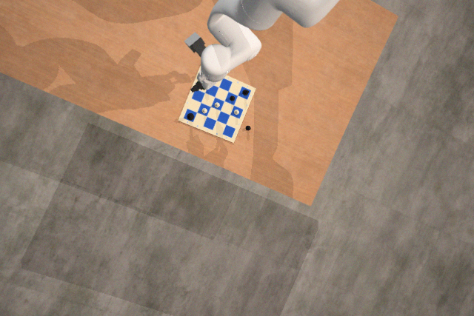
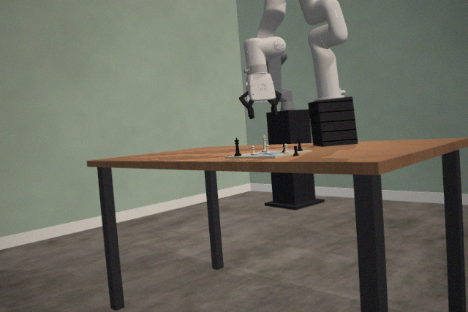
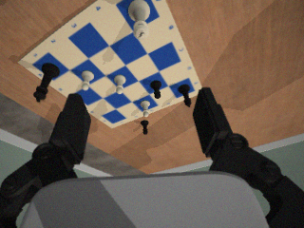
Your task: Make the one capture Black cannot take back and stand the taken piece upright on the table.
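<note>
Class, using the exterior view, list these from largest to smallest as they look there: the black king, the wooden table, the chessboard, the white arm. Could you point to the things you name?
1. Wooden table (image 1: 336,86) (image 2: 234,166) (image 3: 247,71)
2. White arm (image 1: 264,2) (image 2: 275,2)
3. Chessboard (image 1: 240,123) (image 2: 249,156) (image 3: 102,11)
4. Black king (image 1: 189,116) (image 2: 237,148) (image 3: 48,72)
</note>
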Controlling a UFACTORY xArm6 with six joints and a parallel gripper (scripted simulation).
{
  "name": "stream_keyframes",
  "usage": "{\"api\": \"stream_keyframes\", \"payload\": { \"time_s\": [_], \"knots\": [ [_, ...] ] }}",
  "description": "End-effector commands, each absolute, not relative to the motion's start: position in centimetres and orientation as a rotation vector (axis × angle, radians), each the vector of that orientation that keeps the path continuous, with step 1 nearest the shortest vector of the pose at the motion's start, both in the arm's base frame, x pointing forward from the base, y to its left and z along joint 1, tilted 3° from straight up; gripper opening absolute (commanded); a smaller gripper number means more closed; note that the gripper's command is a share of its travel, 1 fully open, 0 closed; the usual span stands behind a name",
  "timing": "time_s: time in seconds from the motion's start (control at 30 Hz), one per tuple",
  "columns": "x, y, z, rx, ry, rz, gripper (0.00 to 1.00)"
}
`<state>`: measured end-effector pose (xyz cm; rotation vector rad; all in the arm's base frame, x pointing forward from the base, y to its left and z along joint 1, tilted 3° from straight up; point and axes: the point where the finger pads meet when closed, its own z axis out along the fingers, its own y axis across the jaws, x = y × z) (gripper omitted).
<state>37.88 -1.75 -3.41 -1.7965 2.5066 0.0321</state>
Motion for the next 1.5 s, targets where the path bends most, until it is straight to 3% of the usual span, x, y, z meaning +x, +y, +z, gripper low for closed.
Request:
{"api": "stream_keyframes", "payload": {
  "time_s": [0.0, 0.3, 0.33, 1.47],
  "knots": [
    [37.15, -2.96, -3.02, -1.436, 2.738, -0.004, 1.00],
    [36.84, -3.32, -2.97, -0.773, 3.005, -0.043, 1.00],
    [36.84, -3.32, -2.97, -0.725, 3.022, -0.054, 0.42],
    [36.84, -3.32, -2.97, -0.725, 3.022, -0.054, 0.42]
  ]
}}
